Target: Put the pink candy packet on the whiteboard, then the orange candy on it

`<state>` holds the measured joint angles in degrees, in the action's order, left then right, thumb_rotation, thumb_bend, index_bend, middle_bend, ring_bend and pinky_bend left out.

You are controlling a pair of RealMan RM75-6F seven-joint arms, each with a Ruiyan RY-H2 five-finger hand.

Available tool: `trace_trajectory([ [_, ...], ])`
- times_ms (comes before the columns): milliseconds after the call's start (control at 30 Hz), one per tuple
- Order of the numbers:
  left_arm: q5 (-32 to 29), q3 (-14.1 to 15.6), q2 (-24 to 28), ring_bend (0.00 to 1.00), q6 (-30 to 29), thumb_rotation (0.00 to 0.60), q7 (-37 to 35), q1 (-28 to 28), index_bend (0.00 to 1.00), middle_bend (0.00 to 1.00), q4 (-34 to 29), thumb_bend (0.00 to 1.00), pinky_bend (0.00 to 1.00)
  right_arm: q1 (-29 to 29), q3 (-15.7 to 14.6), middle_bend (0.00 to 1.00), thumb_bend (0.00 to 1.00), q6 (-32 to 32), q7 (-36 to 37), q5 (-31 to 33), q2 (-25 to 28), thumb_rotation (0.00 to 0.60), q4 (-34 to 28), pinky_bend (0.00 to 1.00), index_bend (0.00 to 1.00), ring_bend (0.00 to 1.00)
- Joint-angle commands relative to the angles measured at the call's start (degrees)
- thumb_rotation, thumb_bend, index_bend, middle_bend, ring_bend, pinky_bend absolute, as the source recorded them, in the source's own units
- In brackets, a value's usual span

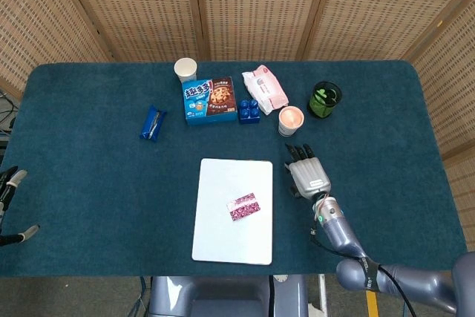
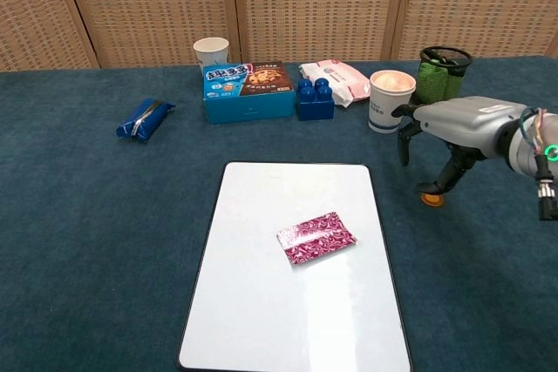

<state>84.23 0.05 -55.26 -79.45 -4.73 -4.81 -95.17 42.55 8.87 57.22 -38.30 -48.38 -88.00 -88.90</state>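
Your right hand (image 2: 449,132) hovers fingers-down over the small round orange candy (image 2: 431,199) on the teal surface (image 2: 87,241), holding nothing. The pink patterned candy packet (image 2: 316,237) lies on the flat white rectangular whiteboard (image 2: 261,302).

Orange candy (image 2: 431,199) mostly under robot hand (image 2: 449,132)

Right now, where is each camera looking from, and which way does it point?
Head view: up high, looking steeply down on the table; shows the right hand and arm, plus the left hand at the left edge.
Chest view: lower, looking forward across the table to the screens; shows the right hand over the orange candy.
Both share the whiteboard, pink candy packet and right hand.
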Motion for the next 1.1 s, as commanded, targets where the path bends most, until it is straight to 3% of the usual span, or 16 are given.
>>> trace_trajectory([
  [33, -0.2, -0.1, -0.1, 0.0, 0.2, 0.6, 0.2, -0.1, 0.0, 0.0, 0.0, 0.0, 0.0, -0.7, -1.1, 0.0, 0.36, -1.2, 2.3, -1.4, -0.5, 0.6, 2.6, 0.0, 0.39, 0.0],
  [533, -0.2, 0.0, 0.0, 0.0, 0.3, 0.6, 0.3, -0.2, 0.0, 0.0, -0.1, 0.0, 0.0, -2.3, -3.4, 0.0, 0.36, -2.0, 5.6, -2.9, -1.9, 0.6, 7.9, 0.0, 0.39, 0.0],
  [1100, -0.5, 0.0, -0.1, 0.0, 0.6, 0.6, 0.5, -0.4, 0.0, 0.0, -0.2, 0.0, 0.0, -2.2, -3.2, 0.0, 0.36, -3.1, 6.6, -4.0, -4.2, 0.6, 11.7, 0.0, 0.39, 0.0],
])
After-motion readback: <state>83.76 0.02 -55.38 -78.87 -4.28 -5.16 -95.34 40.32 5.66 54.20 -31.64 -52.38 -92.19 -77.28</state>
